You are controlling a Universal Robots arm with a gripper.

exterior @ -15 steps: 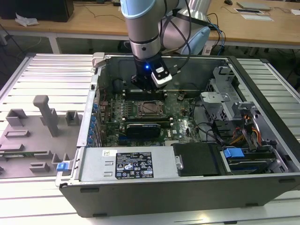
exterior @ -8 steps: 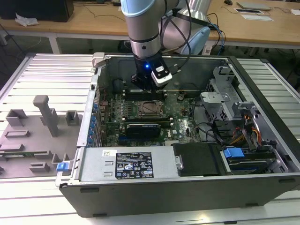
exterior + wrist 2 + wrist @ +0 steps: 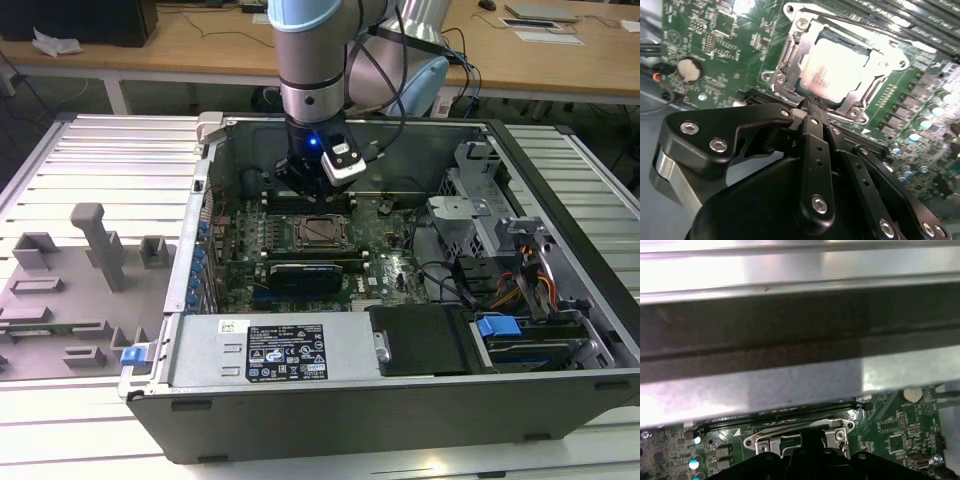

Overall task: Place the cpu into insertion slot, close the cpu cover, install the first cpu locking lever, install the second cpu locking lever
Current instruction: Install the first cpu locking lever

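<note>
Inside the open computer case [image 3: 560, 300], the cpu [image 3: 837, 67] sits seated under its cover [image 3: 790, 60], just ahead of the closed, empty hand [image 3: 807, 106].

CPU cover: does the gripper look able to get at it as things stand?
Probably yes. The gripper sits just beside the cover, which lies flat around the CPU, and nothing stands between them in the second wrist view.

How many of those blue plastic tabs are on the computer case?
2 clearly: one blue tab on the case's front corner at the exterior view's left, one blue tab on the drive bay at its right. Others may be hidden.
</note>
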